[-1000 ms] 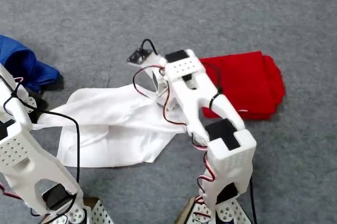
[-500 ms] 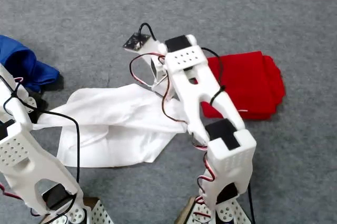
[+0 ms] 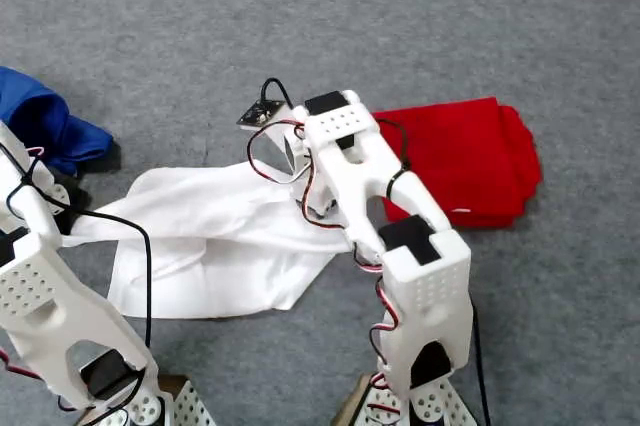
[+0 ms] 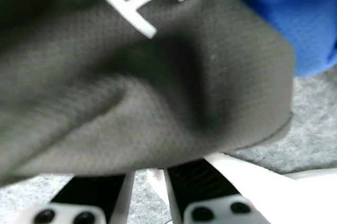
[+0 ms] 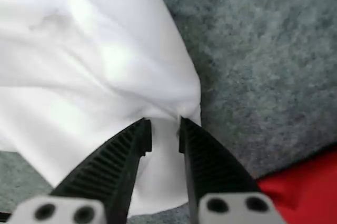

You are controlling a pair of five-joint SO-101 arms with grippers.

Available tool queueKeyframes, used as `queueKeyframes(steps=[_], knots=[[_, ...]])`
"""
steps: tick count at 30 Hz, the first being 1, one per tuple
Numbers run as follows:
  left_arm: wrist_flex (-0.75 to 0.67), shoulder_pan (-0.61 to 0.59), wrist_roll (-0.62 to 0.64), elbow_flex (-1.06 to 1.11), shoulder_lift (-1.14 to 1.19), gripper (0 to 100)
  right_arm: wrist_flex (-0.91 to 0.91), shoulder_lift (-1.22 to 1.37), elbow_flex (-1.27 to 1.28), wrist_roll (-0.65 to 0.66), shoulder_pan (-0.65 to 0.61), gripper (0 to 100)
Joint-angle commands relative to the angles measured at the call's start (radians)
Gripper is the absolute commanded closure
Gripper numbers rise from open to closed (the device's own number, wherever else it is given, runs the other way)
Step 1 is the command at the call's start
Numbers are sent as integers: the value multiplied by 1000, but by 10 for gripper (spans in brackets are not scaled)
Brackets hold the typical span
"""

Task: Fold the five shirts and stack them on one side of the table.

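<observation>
Grey table [image 3: 500, 46]: 1 red shirt [image 3: 470, 161], 1 blue shirt [image 3: 45, 126], 1 black shirt [image 4: 131, 87]; right tool [image 5: 164, 129] is closing on 1 white shirt [image 3: 220, 236].

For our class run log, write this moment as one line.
right gripper: closing on crumpled white cloth shirt | folded red cloth shirt: on grey carpeted table | left gripper: by black printed fabric

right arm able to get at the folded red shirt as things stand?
Likely yes for reach, not for grasping yet. The folded red cloth shirt lies uncovered beside that arm, but the right claw is closing on the crumpled white cloth shirt and would have to drop it first.
</observation>
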Motion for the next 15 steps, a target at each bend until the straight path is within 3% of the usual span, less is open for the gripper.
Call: queueKeyframes(steps=[1,9,15], knots=[[-63,18,-6,-12,-8,981,-17,12,1,0,-12,897],[-63,18,-6,-12,-8,981,-17,1,2,0,-12,901],[-63,18,-6,-12,-8,981,-11,-2,-30,-5,16,993]])
